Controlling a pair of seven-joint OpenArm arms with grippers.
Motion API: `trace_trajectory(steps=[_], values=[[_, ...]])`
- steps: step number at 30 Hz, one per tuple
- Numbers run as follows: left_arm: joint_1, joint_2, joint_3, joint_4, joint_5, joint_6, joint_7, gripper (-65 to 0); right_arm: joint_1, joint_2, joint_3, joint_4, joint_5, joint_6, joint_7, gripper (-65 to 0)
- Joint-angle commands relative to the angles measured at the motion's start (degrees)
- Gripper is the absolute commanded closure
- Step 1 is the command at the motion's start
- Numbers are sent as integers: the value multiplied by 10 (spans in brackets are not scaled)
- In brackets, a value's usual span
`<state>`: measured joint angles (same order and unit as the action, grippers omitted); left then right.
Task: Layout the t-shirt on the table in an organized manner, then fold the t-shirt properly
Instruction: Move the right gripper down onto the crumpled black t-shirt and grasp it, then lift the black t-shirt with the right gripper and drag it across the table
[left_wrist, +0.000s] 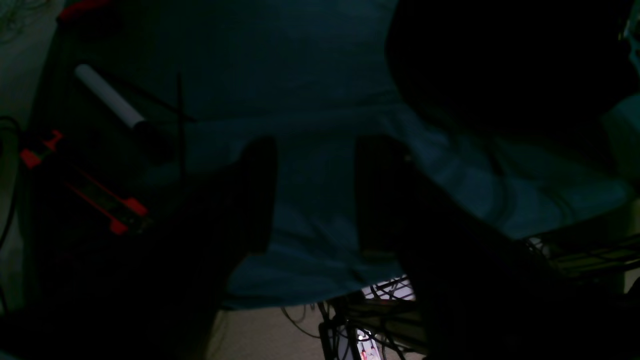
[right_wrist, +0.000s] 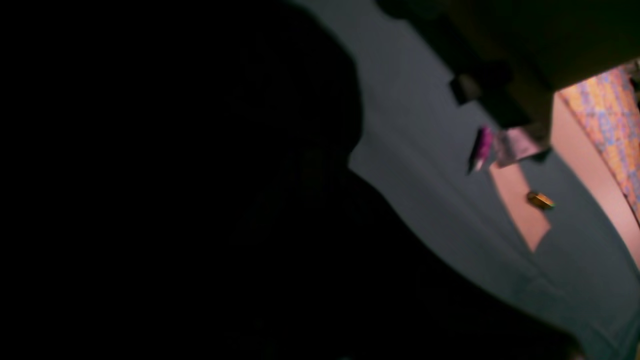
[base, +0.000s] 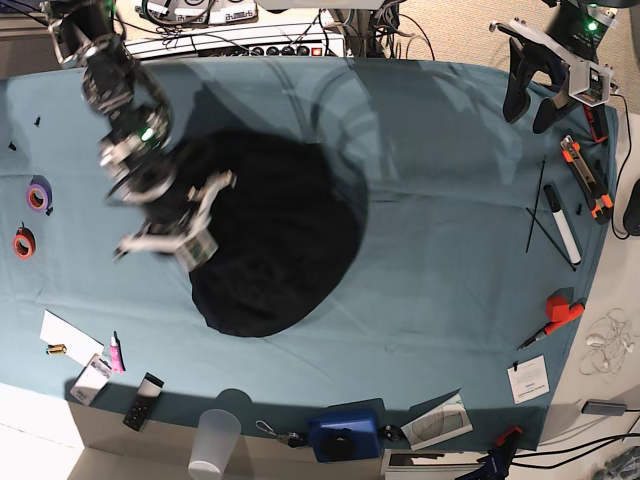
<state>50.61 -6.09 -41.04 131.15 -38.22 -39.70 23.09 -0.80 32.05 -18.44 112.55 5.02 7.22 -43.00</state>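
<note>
The black t-shirt (base: 275, 240) hangs partly lifted over the left half of the teal table (base: 450, 250). My right gripper (base: 197, 250) holds its left edge up off the table, shut on the cloth. In the right wrist view the t-shirt (right_wrist: 175, 200) fills most of the frame as a black mass and hides the fingers, with the table (right_wrist: 440, 210) beyond it. My left gripper (base: 530, 112) hangs open over the table's far right corner. In the left wrist view the left gripper (left_wrist: 316, 145) shows two dark fingers apart over bare teal cloth (left_wrist: 310, 75).
A white marker (base: 562, 225), a thin black stick (base: 535, 210) and an orange-black cutter (base: 585, 175) lie near the right edge. Tape rolls (base: 38, 193) sit at the far left. A pink tube (base: 115, 352), a cup (base: 215, 435) and a blue box (base: 345, 432) line the front edge.
</note>
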Motion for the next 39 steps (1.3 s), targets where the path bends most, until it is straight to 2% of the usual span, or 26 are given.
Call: trace_trajectory(steps=[1,2,3,7,8,9,13,18,21,26,29,32,34,39], values=[[6,-3,-3,9,-13,-3,-17,-262,22,2,17,11,9,-9,20,0],[6,-3,-3,9,-13,-3,-17,-262,31,-3,26,11,33,-3,25,0],[6,-3,-3,9,-12,-3,-17,-262,42,-10,33,11,60,17,30,0],[6,-3,-3,9,-13,-3,-17,-262,88,-50,33,11,172,165,31,0],[6,-3,-3,9,-12,-3,-17,-262,97,-63,29,11,191,191,31,0],[6,-3,-3,9,-12,-3,-17,-262,107,-77,23,11,201,203,31,0],[6,-3,-3,9,-13,-3,-17,-262,150,-126,-9,11,201,204,32,0],[6,-3,-3,9,-13,-3,-17,-262,195,-177,-60,10,169,203,31,0],[6,-3,-3,9,-13,-3,-17,-262,202,-199,-92,10,144,202,32,0],[6,-3,-3,9,-12,-3,-21,-262,212,-231,-111,10,144,199,46,0],[6,-3,-3,9,-12,-3,-21,-262,248,-252,-111,10,111,186,47,0],[7,-3,-3,9,-12,-3,-21,-262,297,-259,-105,10,57,131,47,0],[7,-3,-3,9,-12,-3,-21,-262,326,-259,-85,10,28,108,46,0],[7,-3,-3,9,-12,-3,-21,-262,351,-254,11,9,25,94,30,0]])
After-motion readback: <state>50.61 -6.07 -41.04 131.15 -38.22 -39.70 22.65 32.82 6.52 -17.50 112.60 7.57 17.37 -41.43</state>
